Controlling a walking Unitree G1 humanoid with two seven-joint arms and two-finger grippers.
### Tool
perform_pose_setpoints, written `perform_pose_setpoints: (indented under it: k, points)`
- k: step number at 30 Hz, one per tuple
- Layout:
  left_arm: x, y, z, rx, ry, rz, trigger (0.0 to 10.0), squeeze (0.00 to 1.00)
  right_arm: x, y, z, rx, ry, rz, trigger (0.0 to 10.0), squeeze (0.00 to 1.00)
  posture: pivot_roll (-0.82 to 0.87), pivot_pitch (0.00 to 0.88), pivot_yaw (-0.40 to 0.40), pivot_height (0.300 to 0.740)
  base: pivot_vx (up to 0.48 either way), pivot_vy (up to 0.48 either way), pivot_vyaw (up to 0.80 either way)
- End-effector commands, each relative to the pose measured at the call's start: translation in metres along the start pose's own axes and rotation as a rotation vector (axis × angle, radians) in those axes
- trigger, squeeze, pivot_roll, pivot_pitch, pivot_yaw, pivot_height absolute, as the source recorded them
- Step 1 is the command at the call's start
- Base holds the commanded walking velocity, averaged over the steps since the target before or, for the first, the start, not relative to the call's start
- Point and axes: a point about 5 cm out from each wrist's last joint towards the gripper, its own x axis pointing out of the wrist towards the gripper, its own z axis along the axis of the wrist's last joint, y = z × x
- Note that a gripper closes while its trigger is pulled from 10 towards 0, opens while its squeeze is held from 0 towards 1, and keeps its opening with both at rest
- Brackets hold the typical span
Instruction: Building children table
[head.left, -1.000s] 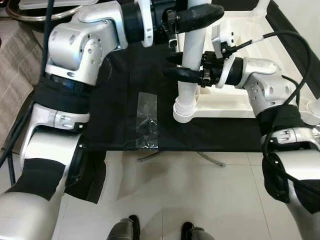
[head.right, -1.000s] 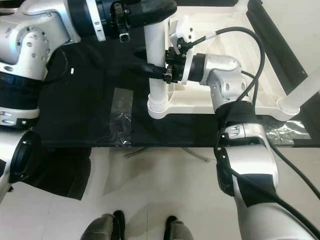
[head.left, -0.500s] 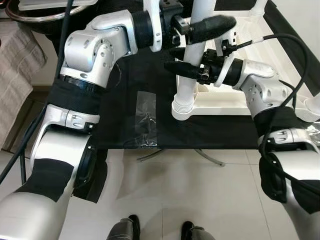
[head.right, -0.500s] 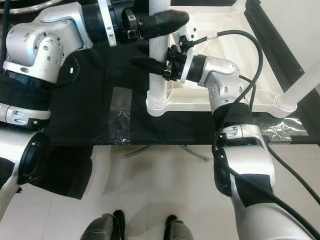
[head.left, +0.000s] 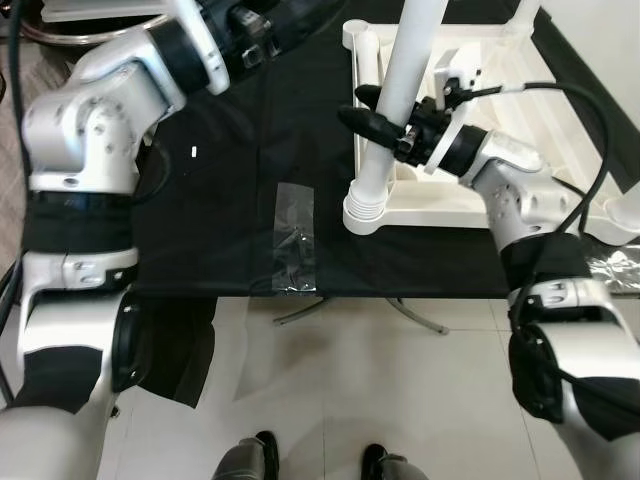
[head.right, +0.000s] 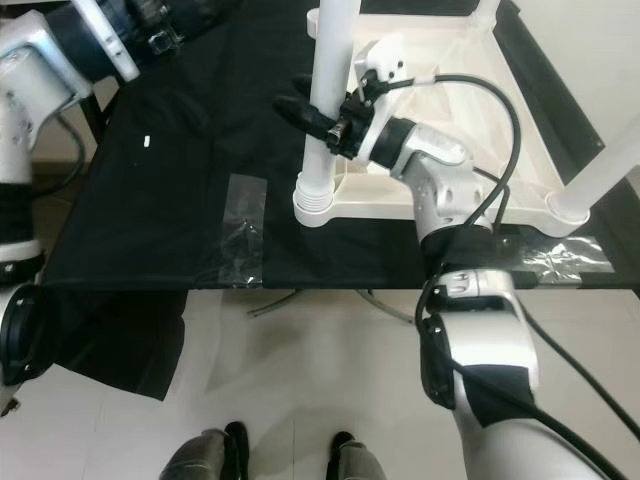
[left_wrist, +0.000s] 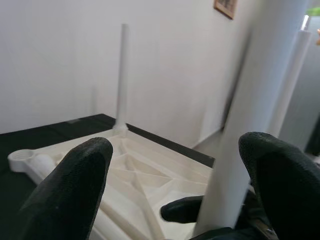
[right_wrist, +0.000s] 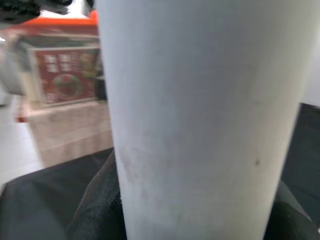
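Note:
A white children's table top (head.left: 500, 205) lies upside down on the black-covered work table (head.left: 230, 200). One white leg (head.left: 392, 110) stands tilted in its near-left corner socket (head.left: 370, 212). My right gripper (head.left: 383, 112) is shut on this leg about halfway up, one black finger on each side. In the right wrist view the leg (right_wrist: 200, 120) sits close between the fingers (right_wrist: 95, 210). My left gripper (head.left: 285, 15) is open at the far left, away from the leg. In its wrist view the leg (left_wrist: 255, 115) stands ahead of the fingertips (left_wrist: 75, 185). Another leg (head.right: 600, 165) stands at the right corner.
A strip of clear tape (head.left: 293, 238) lies on the black cloth left of the socket, with a small white speck (head.left: 194, 152) further left. Crinkled tape (head.right: 560, 258) lies at the right front edge. White floor tiles and my feet (head.left: 265, 455) are below the table edge.
My left gripper has let go of the leg's upper part and drawn back to the far left. The right gripper still holds the leg, which now leans more to the right.

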Motion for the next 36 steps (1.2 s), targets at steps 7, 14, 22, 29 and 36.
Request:
perform_pose_setpoints:
  k: [7,14,22,29,36]
  points:
    - [-0.033,0.007,-0.019,-0.040,0.020,0.167,10.0,0.00,-0.007,0.058,-0.085,0.030,0.349,-0.556,0.0,0.00,0.10,0.263,-0.012,0.740,0.000,0.000,0.00]
    - [-0.054,-0.001,-0.048,-0.094,0.076,0.229,10.0,0.00,0.006,0.087,-0.091,0.210,0.296,-0.672,0.0,0.00,0.11,0.238,-0.010,0.740,0.000,0.000,0.00]
    - [-0.053,-0.009,-0.054,-0.116,0.086,0.233,10.0,0.00,0.009,0.091,-0.087,0.233,0.292,-0.685,0.0,0.00,0.11,0.238,-0.009,0.740,0.000,0.000,0.00]
    - [-0.049,-0.021,-0.067,-0.140,0.112,0.228,10.0,0.00,0.020,0.080,-0.041,0.228,0.066,-0.648,0.0,0.00,0.11,0.240,0.000,0.740,0.000,0.000,0.00]
    - [-0.047,-0.027,-0.071,-0.163,0.116,0.222,10.0,0.00,0.026,0.063,0.022,0.121,-0.171,-0.448,0.0,0.00,0.10,0.241,0.001,0.740,0.000,0.000,0.00]
